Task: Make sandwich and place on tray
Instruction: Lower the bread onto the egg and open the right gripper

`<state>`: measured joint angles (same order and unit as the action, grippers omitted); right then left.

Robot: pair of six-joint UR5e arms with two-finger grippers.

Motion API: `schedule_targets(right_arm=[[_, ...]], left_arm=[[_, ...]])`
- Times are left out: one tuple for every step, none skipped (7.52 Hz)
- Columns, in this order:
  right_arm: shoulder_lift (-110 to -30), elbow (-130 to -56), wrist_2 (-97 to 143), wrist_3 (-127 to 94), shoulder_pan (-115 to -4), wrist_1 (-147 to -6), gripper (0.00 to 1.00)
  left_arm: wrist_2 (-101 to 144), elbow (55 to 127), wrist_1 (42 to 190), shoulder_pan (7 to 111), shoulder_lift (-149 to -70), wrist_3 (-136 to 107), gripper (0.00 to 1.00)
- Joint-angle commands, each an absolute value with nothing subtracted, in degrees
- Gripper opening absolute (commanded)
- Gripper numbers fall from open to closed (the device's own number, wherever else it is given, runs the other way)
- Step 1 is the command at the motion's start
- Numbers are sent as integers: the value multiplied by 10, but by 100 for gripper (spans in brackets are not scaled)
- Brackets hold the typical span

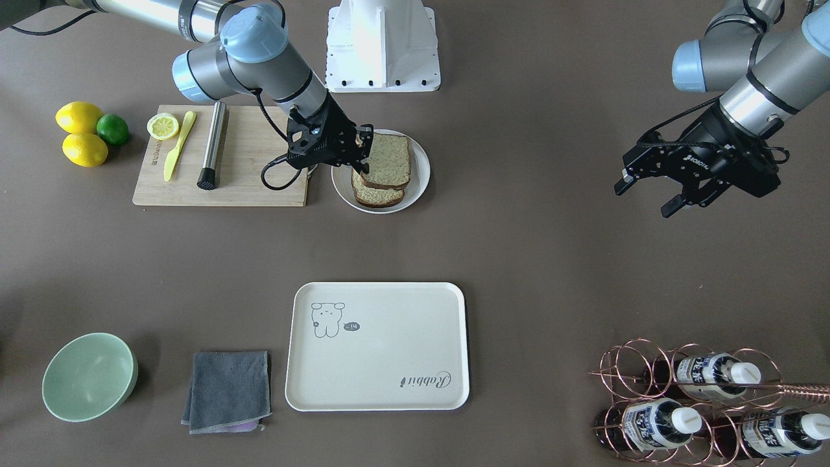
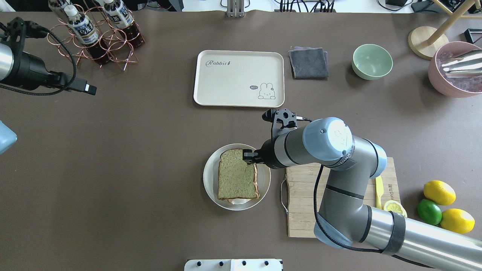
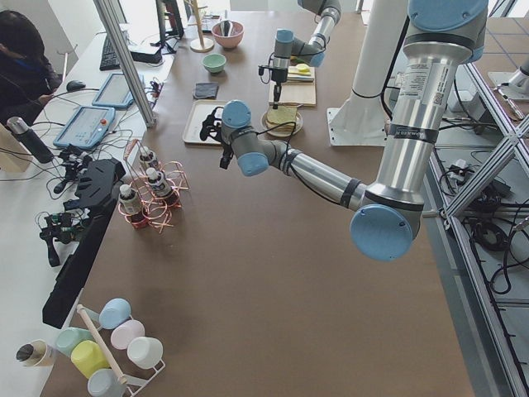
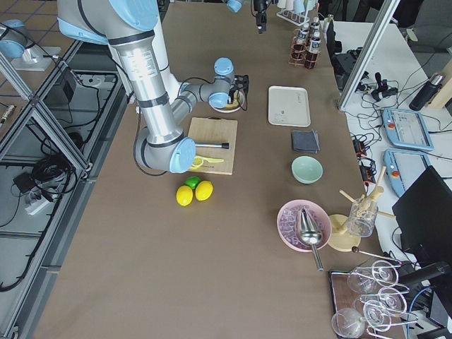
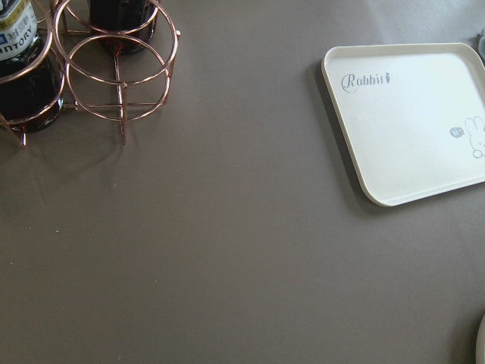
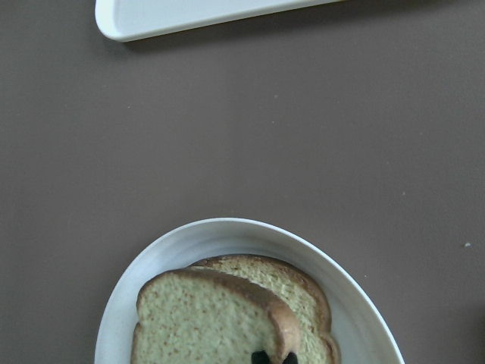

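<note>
The sandwich sits on its round white plate (image 1: 421, 176). The top bread slice (image 1: 388, 159) lies offset over the lower slice (image 1: 376, 196), and a bit of white egg (image 2: 237, 201) peeks out at one edge. My right gripper (image 1: 363, 148) is at the plate's edge beside the cutting board, shut on a corner of the top slice; its fingertips (image 6: 261, 356) pinch the crust. My left gripper (image 1: 648, 198) hangs open and empty above bare table, far from the plate. The cream tray (image 1: 376, 347) with the rabbit drawing lies empty, across the table from the plate.
A wooden cutting board (image 1: 253, 175) beside the plate carries a lemon half, a yellow knife and a metal cylinder (image 1: 213, 146). Lemons and a lime (image 1: 113, 129) lie past it. A grey cloth (image 1: 228, 390) and green bowl (image 1: 89, 376) flank the tray. A copper bottle rack (image 1: 707, 405) stands at one corner.
</note>
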<state>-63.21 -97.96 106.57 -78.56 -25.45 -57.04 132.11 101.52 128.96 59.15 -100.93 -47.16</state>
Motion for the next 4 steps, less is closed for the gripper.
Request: schedule_targets(right_arm=[[-637,-979,1064,-782,-253,-570,0],[-636,-979,1063,-783,-251,-570,0],[-634,-979,1048,-784,-245,-570,0],[-633,-979,1044,-784,-243,-570,0]], left_arm=[[1321,1013,1289,588,-1017,-473,99],[1321,1013,1289,588,-1017,-473,99],[1321,1013,1289,588,-1017,-473,99],[1321,1013,1289,588,-1017,-473,99]])
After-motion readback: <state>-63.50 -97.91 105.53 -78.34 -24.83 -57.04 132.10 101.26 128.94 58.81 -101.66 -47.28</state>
